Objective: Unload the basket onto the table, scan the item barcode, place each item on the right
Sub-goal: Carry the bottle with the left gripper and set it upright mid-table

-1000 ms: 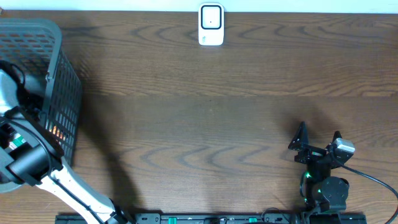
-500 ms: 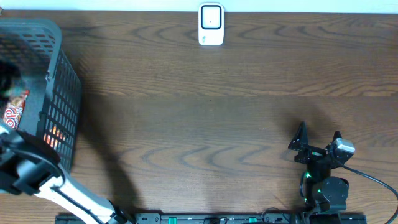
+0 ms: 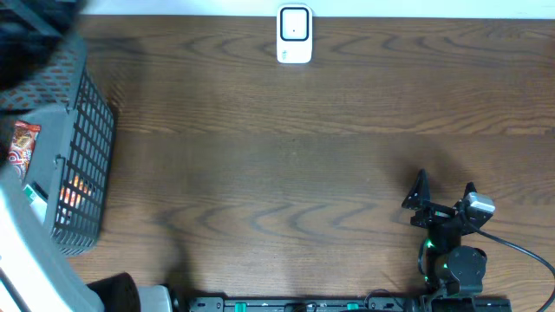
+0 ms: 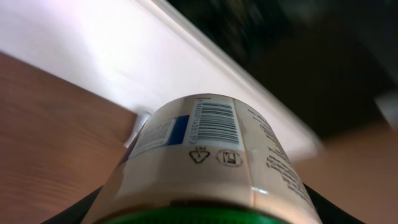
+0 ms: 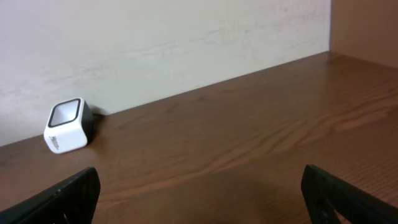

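We see left gripper (image 4: 202, 208) clamped on bottle (image 4: 205, 155) at left side, barcode (image 4: 216, 123) facing wrist camera. Right gripper (image 3: 444, 192) spread wide, empty, near right. Scanner (image 3: 295, 35) far centre.

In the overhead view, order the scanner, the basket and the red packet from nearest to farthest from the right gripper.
From the right gripper:
1. the scanner, back centre
2. the basket, left side
3. the red packet, far left edge, beyond the basket's mesh wall
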